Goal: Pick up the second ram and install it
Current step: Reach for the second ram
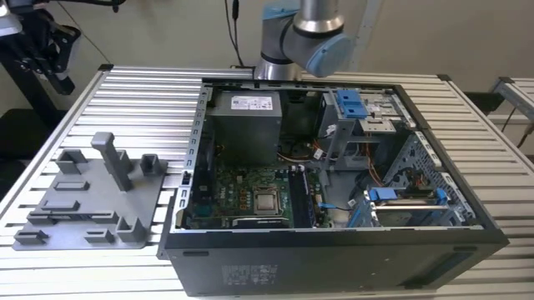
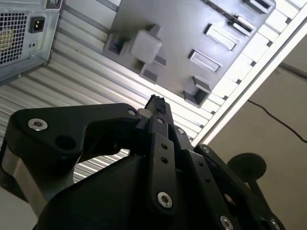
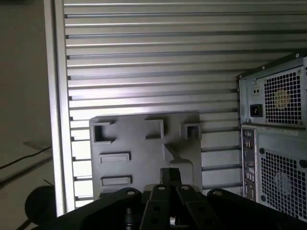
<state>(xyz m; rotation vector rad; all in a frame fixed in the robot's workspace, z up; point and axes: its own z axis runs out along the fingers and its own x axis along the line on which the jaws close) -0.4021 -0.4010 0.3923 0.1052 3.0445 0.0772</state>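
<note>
My gripper (image 1: 57, 78) hangs high over the far left corner of the table, well above and behind the grey fixture plate (image 1: 92, 206). In both wrist views its black fingers (image 2: 156, 106) (image 3: 170, 176) meet at their tips with nothing between them. They point down at the fixture plate (image 2: 192, 28) (image 3: 144, 148). A thin dark strip (image 1: 75, 217) (image 2: 234, 21) sits in one of the plate's slots; I cannot tell whether it is the second ram. The memory slots (image 1: 302, 199) lie beside the processor socket inside the open computer case (image 1: 334, 187).
A tall grey post (image 1: 112, 159) and several low holders rise from the fixture plate. The case's rear panel with its power socket (image 3: 256, 110) stands beside the plate. The slatted table edge (image 3: 57, 120) runs along the plate's far side. The arm's base (image 1: 301, 37) stands behind the case.
</note>
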